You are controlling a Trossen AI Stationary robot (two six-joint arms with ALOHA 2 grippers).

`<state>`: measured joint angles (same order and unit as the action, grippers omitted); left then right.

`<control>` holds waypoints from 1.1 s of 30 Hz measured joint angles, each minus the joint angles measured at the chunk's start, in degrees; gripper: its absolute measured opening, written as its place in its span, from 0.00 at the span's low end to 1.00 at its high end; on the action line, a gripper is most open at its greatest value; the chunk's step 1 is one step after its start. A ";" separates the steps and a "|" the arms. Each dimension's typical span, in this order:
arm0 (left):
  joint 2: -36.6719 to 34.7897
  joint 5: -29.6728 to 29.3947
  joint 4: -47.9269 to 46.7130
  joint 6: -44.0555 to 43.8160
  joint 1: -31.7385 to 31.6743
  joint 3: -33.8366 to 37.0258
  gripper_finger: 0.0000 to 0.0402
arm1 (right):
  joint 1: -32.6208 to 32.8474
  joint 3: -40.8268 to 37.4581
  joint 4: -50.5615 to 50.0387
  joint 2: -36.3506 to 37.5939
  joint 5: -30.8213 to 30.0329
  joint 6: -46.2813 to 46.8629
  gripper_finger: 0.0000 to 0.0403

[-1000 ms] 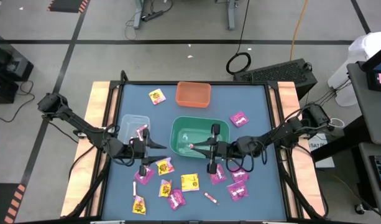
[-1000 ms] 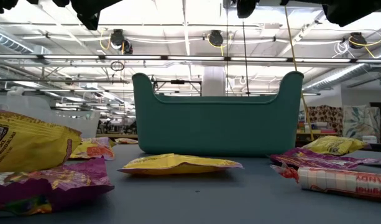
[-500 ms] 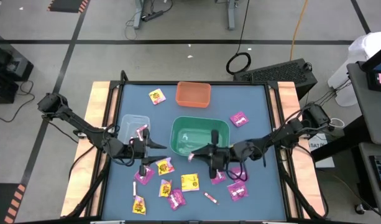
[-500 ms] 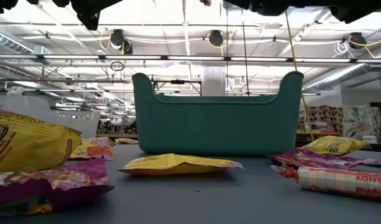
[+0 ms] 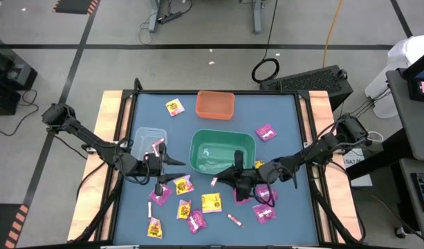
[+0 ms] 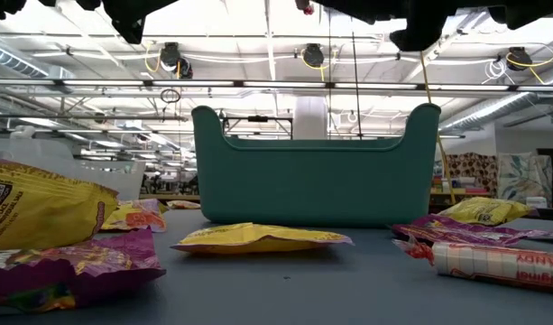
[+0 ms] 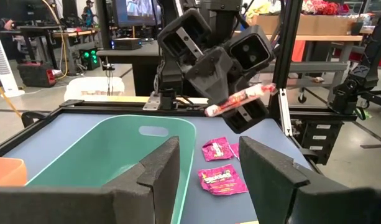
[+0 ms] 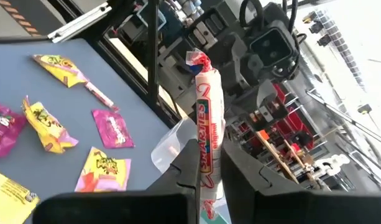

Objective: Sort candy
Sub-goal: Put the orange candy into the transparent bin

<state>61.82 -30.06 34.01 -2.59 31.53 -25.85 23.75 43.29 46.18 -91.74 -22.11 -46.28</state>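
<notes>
The candy lies loose on the blue table: yellow packets [image 5: 211, 202], magenta packets [image 5: 265, 131] and a thin pink-white stick [image 5: 234, 220]. My right gripper [image 5: 223, 179] hovers just past the near rim of the green bin [image 5: 222, 153], shut on another pink-white stick [image 8: 206, 137], which also shows in the left wrist view [image 7: 240, 101]. My left gripper [image 5: 167, 161] waits open beside the clear bin [image 5: 148, 142], nothing between its fingers [image 7: 158, 177]. My right gripper pinches the pink-white stick between its two fingers at the stick's lower part [image 8: 202, 177]. The rest of the stick stands out past the fingertips, its twisted red end [image 8: 198, 60] free. The fingers come level from the table's right. The stick is lifted clear of table and bin.
An orange bin [image 5: 215, 104] stands at the far middle, with a yellow packet [image 5: 174, 106] beside it. A pink stick [image 5: 157, 145] lies in the clear bin. More packets crowd the near part of the table [image 5: 191, 220]. Wooden rails [image 5: 115, 124] edge both sides.
My right gripper has carried the stick from above the green bin toward the table's near edge and a little down, rolling about its own axis. The stick now hangs over the table just outside the bin's near rim.
</notes>
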 joint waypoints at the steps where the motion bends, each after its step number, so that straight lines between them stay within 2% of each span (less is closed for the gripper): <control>1: 0.00 0.00 -0.01 0.00 0.00 0.00 0.43 | 0.02 0.00 0.23 0.00 0.00 0.02 0.09; 5: 0.00 0.00 -0.01 0.00 0.00 0.00 0.43 | -0.02 0.00 2.20 0.00 -0.16 2.66 0.09; 9: 0.00 0.00 -0.01 0.00 0.00 0.00 0.43 | -0.75 0.00 5.46 0.00 -0.24 9.31 0.09; 16: 0.00 0.00 0.02 0.00 0.00 0.00 0.43 | -3.05 0.02 11.44 0.00 -0.28 31.78 0.09; 24: 0.00 0.00 0.23 0.04 0.00 0.00 0.43 | -6.61 0.02 12.18 0.00 -0.26 54.46 0.09; 33: 0.00 -0.37 1.76 1.97 -0.37 -0.04 0.43 | -7.68 0.02 10.55 -0.42 -2.14 63.81 0.10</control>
<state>61.82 -30.44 35.77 -0.62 31.16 -25.89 16.07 43.31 56.73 -92.16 -24.25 17.52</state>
